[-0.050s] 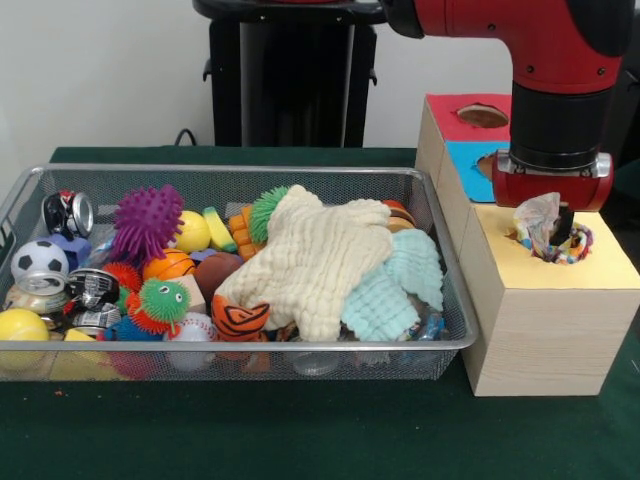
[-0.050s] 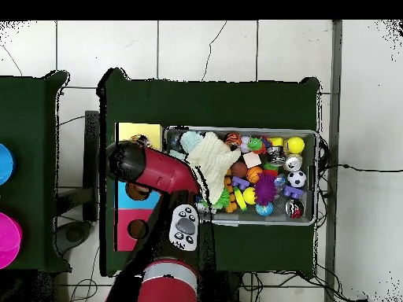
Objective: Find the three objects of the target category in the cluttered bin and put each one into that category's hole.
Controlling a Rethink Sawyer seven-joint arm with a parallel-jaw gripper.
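Closest to my front camera was the wire bin, and its near rim hid a fair bit: a yellow ball and a baseball sat low behind the mesh, so I only got their tops. A green spiky toy with googly eyes sat just beside an orange tiger-striped thing that was half buried, couldn't make out what it was.

Most of the middle was covered by a cream cloth lying across a mint cloth, and whatever sat under them I couldn't see. Only slivers of an orange item and a green fuzzy ball poked out behind the cream one. Further back on the left were a soccer ball, a purple spiky ball and a can against the far wall. Basically no open floor in that bin.

Right beside the bin stood the wooden box, nearly touching the bin's corner. Its near section had a yellow top, then blue, then red farthest away.

The gripper was down at the yellow hole with a crumpled patterned cloth bunched around it. The cloth covered the tips, so I couldn't tell whether the claw was pinching it or had let go. From overhead the arm blocked part of that hole.
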